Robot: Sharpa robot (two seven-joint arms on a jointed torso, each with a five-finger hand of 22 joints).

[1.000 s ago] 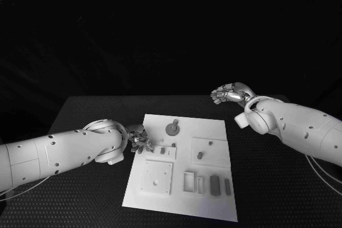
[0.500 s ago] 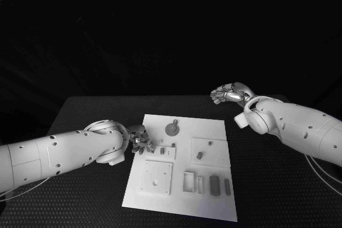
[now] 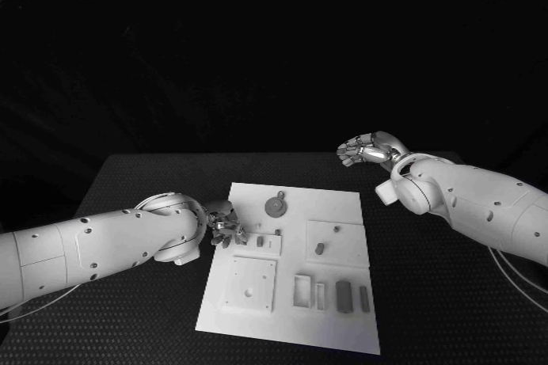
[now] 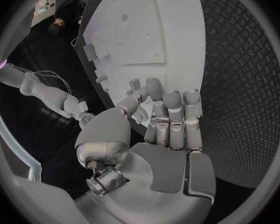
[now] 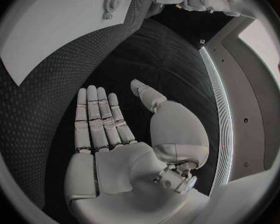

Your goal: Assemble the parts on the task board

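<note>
- Currently the left hand [image 3: 225, 229] sits at the left edge of the task board [image 3: 343, 317], roughly midway along that edge. In the left wrist view its fingers [image 4: 174, 117] lie bent and side by side over the board's edge, with nothing between them; whether the fingertips touch the board cannot be told.
- A small part [image 3: 260, 241] lies on the board just beside the left hand, on a raised square plate.
- A larger square plate [image 3: 250, 284] occupies the near left corner region of the board.
- A round part with a short tab [image 3: 276, 204] lies near the board's far edge, towards the middle.
- A small oblong part [image 3: 322, 248] lies on a square plate at the board's right side.
- Four oblong parts [image 3: 332, 294] stand in a row near the board's near right corner.
- The right hand [image 3: 367, 150] hangs above the tabletop beyond the board's far right corner, well apart from the board. In the right wrist view its fingers [image 5: 97, 117] are extended and apart from the thumb, holding nothing.
</note>
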